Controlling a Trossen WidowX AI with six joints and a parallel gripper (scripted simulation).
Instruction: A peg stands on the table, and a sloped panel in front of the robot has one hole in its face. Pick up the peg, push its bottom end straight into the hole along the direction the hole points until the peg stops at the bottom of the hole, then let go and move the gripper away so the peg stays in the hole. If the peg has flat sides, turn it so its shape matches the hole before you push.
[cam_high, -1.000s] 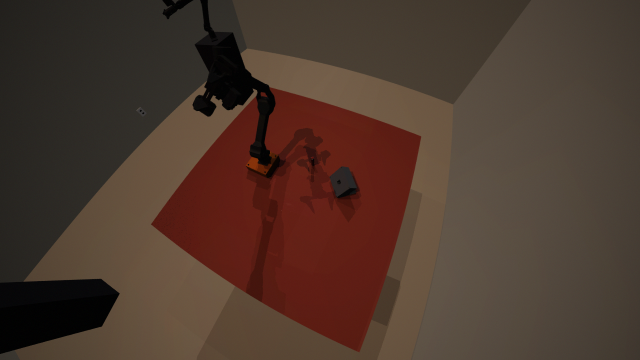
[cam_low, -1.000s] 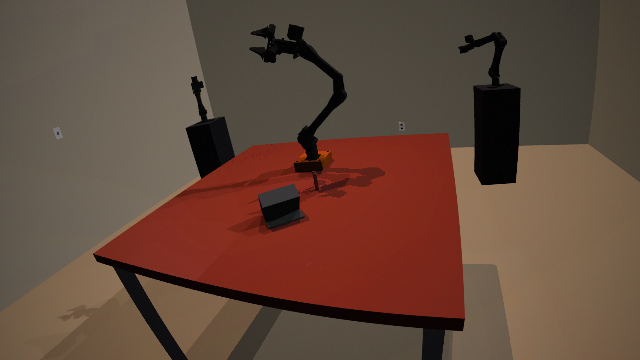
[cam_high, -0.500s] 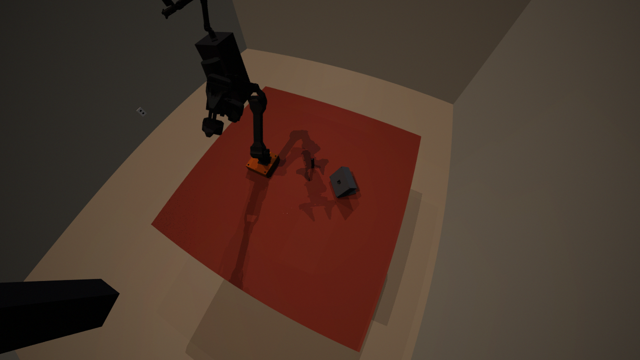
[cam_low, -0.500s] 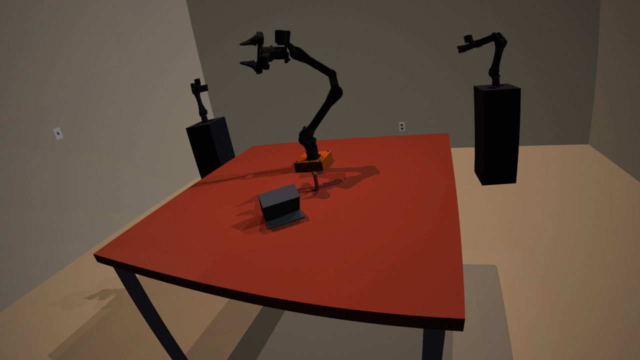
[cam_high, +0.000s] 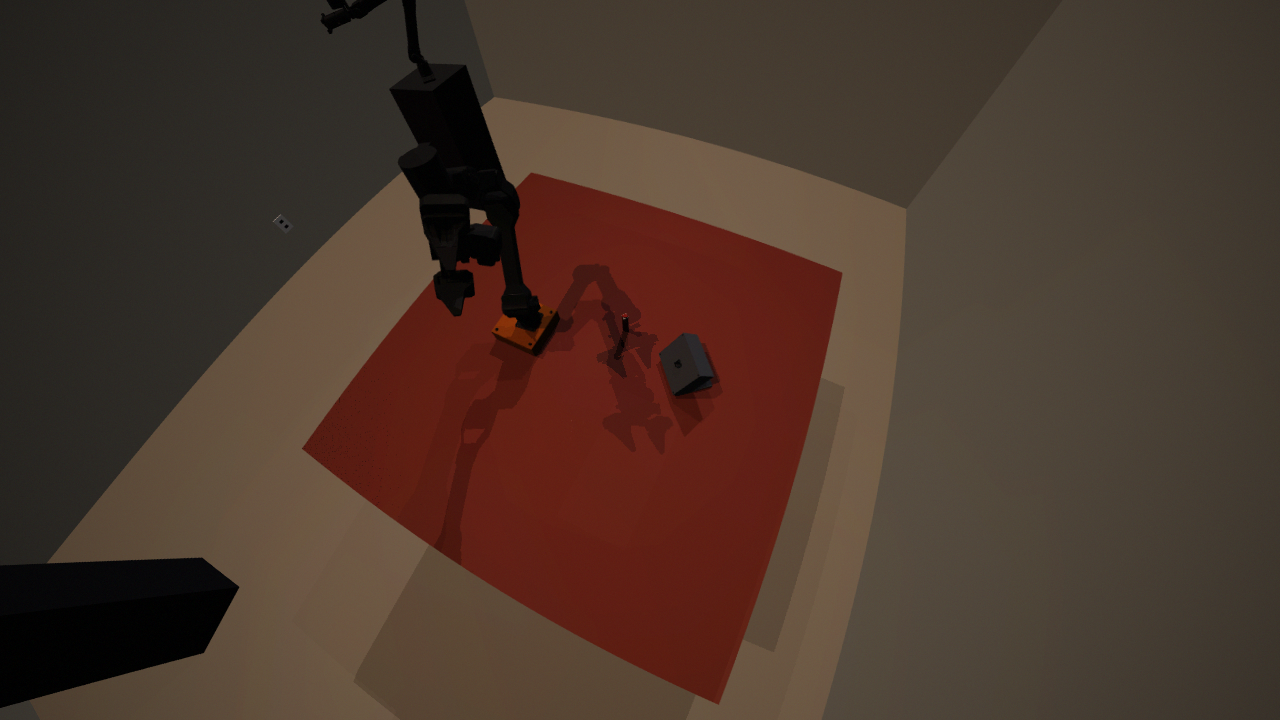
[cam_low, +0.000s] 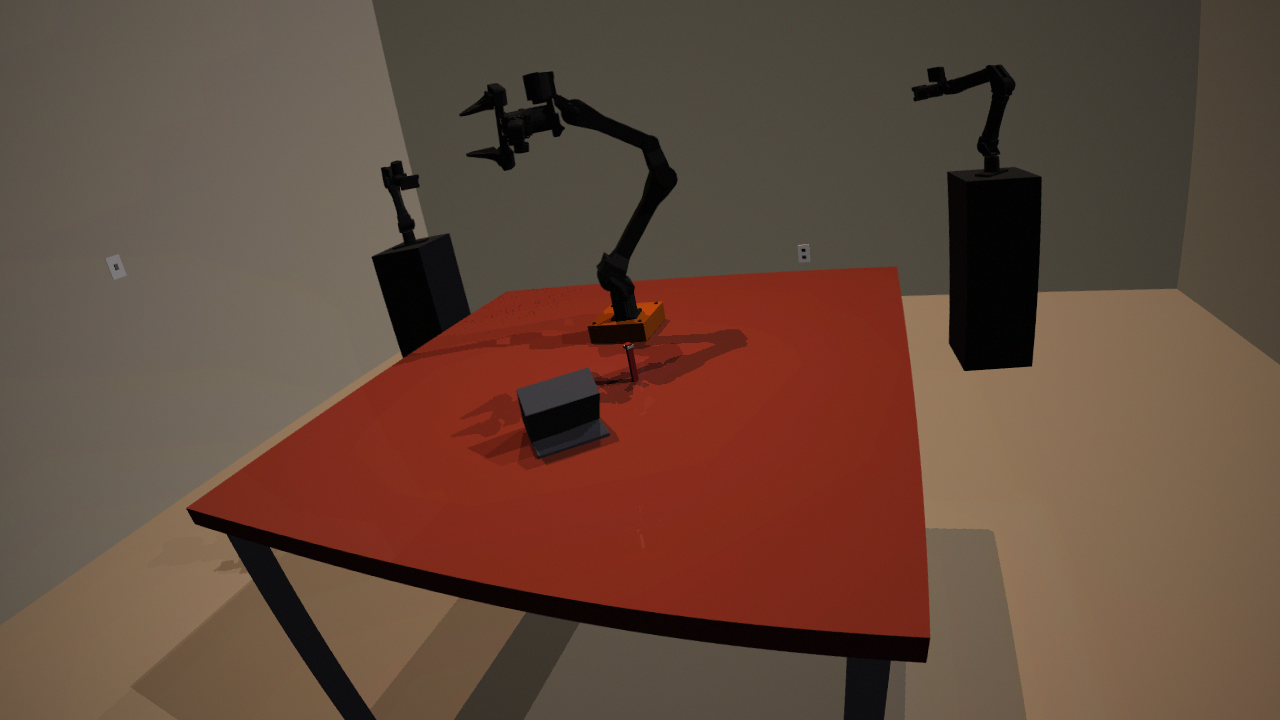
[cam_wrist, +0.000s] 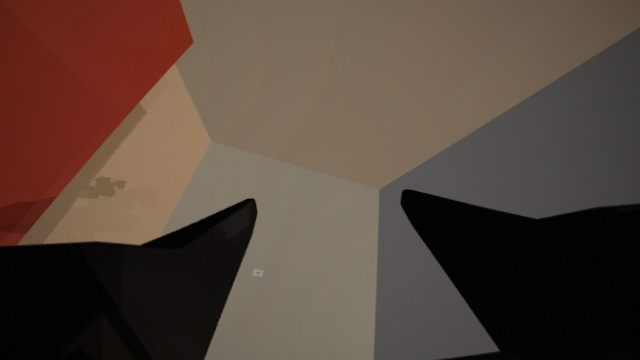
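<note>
My gripper (cam_low: 463, 134) (cam_wrist: 330, 201) is open and empty, high above the table (cam_high: 554, 492) (cam_low: 760, 492). Its fingers point sideways, toward the walls in the wrist view. The dark, slim peg (cam_high: 624, 324) (cam_low: 631, 363) stands upright on the table, between the arm's base and the sloped panel, far below the gripper. Its top end looks reddish. The grey sloped panel block (cam_high: 689, 362) (cam_low: 559, 402) has one dark hole (cam_high: 677, 363) in the face turned toward the arm. That face is hidden in the exterior view. The peg's cross-section and the hole's shape are too small to tell.
The arm's orange base (cam_high: 517, 335) (cam_low: 617, 332) stands on the table behind the peg. Arm shadows fall around the peg and the panel block. Other dark arms on black pedestals (cam_low: 993, 268) (cam_low: 416, 291) stand beyond the table.
</note>
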